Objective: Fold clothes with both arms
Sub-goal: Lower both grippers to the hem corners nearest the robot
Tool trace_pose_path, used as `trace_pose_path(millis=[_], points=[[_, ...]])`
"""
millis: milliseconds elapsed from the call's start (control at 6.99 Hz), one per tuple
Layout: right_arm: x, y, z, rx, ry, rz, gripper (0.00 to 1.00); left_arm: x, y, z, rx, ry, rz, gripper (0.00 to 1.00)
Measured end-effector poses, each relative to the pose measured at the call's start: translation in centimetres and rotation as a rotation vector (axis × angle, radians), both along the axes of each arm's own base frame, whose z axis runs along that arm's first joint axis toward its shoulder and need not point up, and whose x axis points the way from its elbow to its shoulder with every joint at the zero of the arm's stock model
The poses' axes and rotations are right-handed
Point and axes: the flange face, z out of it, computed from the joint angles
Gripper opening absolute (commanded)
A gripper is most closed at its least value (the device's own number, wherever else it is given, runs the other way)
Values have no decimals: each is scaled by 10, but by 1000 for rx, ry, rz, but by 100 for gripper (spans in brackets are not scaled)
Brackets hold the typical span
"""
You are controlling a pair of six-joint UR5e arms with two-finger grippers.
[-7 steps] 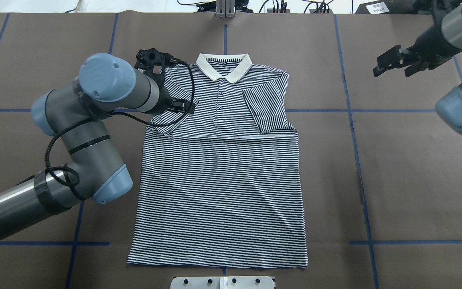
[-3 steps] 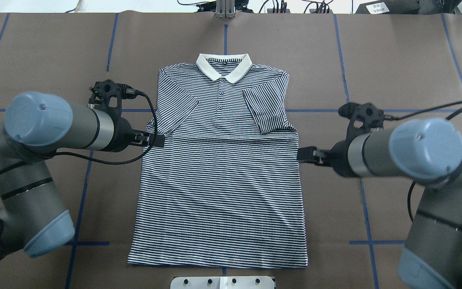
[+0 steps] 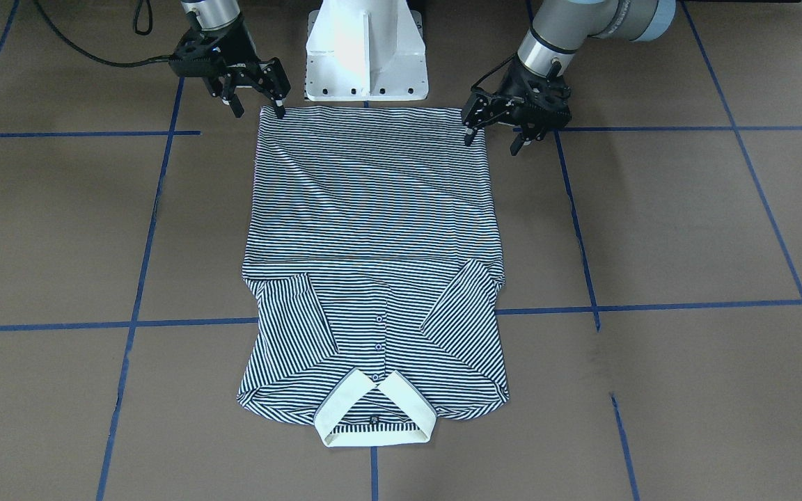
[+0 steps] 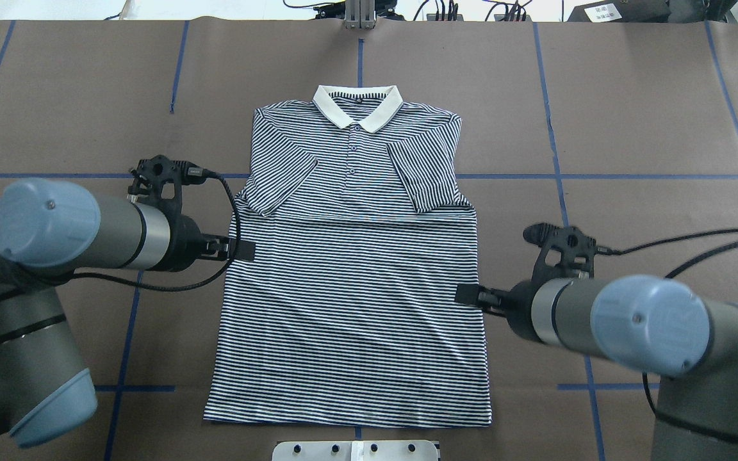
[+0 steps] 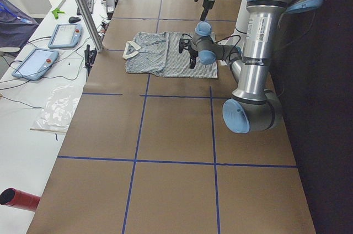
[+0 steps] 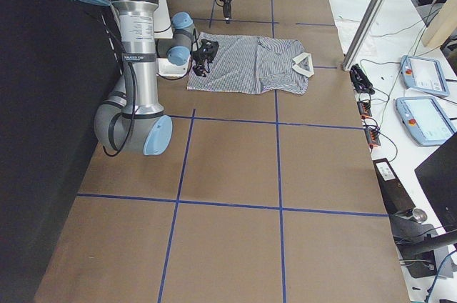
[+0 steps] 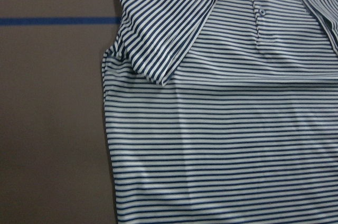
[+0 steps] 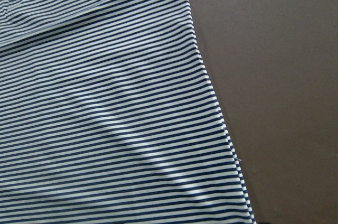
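The striped polo shirt (image 4: 350, 288) lies flat and face up on the brown table, its cream collar (image 4: 385, 117) at the far end and both short sleeves folded in over the chest. My left gripper (image 4: 242, 250) hovers over the shirt's left side edge below the folded sleeve (image 4: 279, 173). In the front-facing view it (image 3: 491, 139) stands open and holds nothing. My right gripper (image 4: 468, 294) hovers over the right side edge, a little nearer the hem, and it (image 3: 259, 110) is open and empty too. Both wrist views show only striped cloth (image 7: 222, 145) (image 8: 105, 118) and table, no fingers.
The white pedestal base (image 3: 366, 49) stands just behind the hem. An aluminium post (image 4: 359, 16) and cables sit past the collar. Blue tape lines (image 4: 631, 176) grid the brown table. Teach pendants (image 5: 65, 35) lie on the white side bench.
The left gripper has left the sleeve and moved back toward the hem along the shirt's left edge. The right arm swung in from the far right and now hangs over the right edge.
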Motion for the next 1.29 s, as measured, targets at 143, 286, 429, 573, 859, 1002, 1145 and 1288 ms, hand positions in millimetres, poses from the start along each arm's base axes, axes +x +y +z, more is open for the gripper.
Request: trace_pose_path(millis=[143, 286, 429, 573, 859, 1002, 1145, 1288], points=[[-6, 14, 1, 2, -1, 6, 88, 13, 35, 15, -65, 0, -20, 60], [-8, 22, 2, 5, -1, 8, 89, 27, 67, 24, -113, -1, -27, 60], [-10, 25, 1, 9, -1, 10, 89, 38, 92, 30, -142, -6, -26, 59], [-10, 26, 2, 12, -1, 12, 89, 45, 110, 36, -158, -15, -25, 58], [-10, 26, 2, 13, -1, 14, 89, 51, 124, 45, -168, -35, -20, 57], [-10, 26, 2, 13, -1, 14, 89, 53, 126, 49, -170, -45, -18, 56], [-10, 26, 1, 14, -1, 15, 89, 55, 127, 53, -170, -55, -17, 54], [-10, 26, 1, 14, -2, 15, 89, 57, 128, 56, -171, -61, -15, 43]])
